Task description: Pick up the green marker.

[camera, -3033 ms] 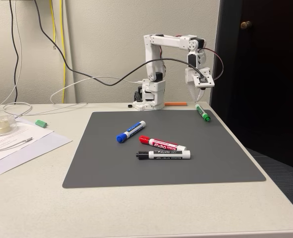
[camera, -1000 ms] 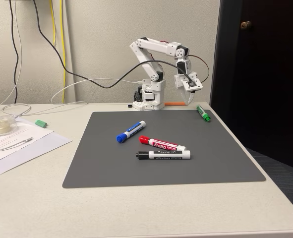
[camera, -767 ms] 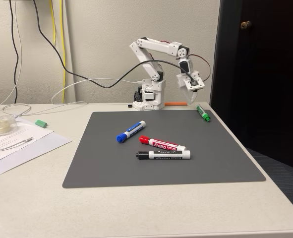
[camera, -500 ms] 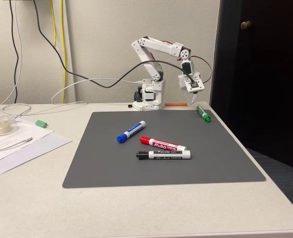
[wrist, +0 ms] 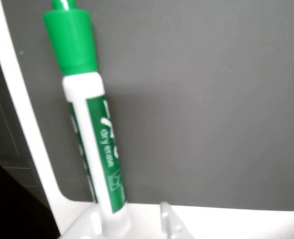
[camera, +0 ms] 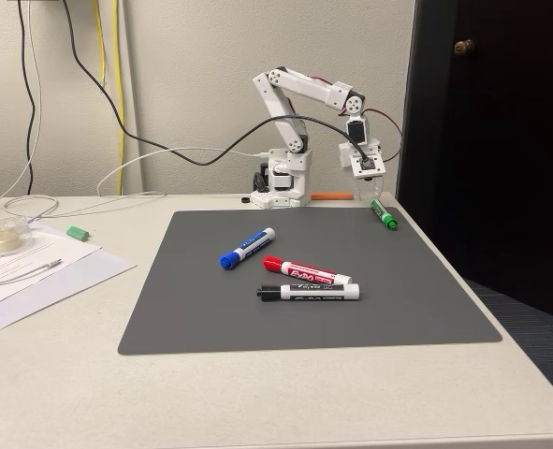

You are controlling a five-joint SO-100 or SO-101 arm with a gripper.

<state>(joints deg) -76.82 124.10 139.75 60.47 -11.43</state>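
The green marker [camera: 382, 213] lies at the far right corner of the grey mat [camera: 211, 318], green cap toward the front. My gripper [camera: 367, 191] hangs just over its far end, pointing down. In the wrist view the green marker [wrist: 94, 134] lies flat on the mat, cap at the top. Its white barrel end reaches down between my two fingertips [wrist: 94, 225], close beside the left one. The gripper [wrist: 133, 224] is open and holds nothing.
A blue marker [camera: 247, 248], a red marker [camera: 304, 272] and a black marker [camera: 309, 292] lie mid-mat. An orange stick [camera: 331, 196] lies by the arm's base. Papers [camera: 33, 271], a small green piece [camera: 78, 232] and cables sit at left. The table edge and a dark door [camera: 491, 140] are just right of the marker.
Over the last second the gripper has swung a little to the right, from just left of the green marker's far end to over it. The markers have not moved.
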